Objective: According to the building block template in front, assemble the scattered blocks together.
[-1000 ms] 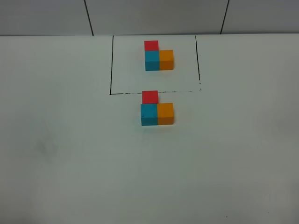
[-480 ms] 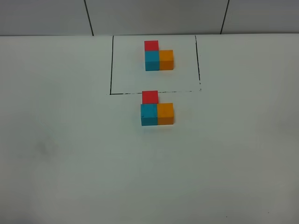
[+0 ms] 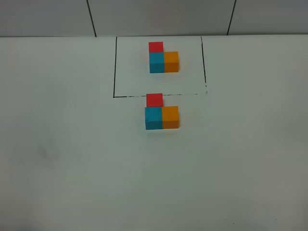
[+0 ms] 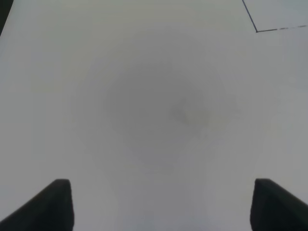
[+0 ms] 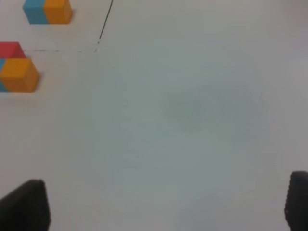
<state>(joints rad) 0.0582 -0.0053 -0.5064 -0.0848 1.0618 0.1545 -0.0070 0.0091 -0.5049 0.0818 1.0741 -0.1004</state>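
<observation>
Three blocks (image 3: 161, 113): joined in an L just outside the frame line, matched to the template (image 3: 163, 60).
Left gripper (image 4: 161, 204): spread wide, nothing held.
Right gripper (image 5: 166, 204): likewise, withdrawn over bare table (image 3: 72, 159).

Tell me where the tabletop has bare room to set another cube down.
Bare table stretches left, right and in front of the assembled cubes: red, cyan-blue, orange. Inside the black frame, patches lie either side of the template. Crowded: the strip between both clusters, where red meets the frame line.
</observation>
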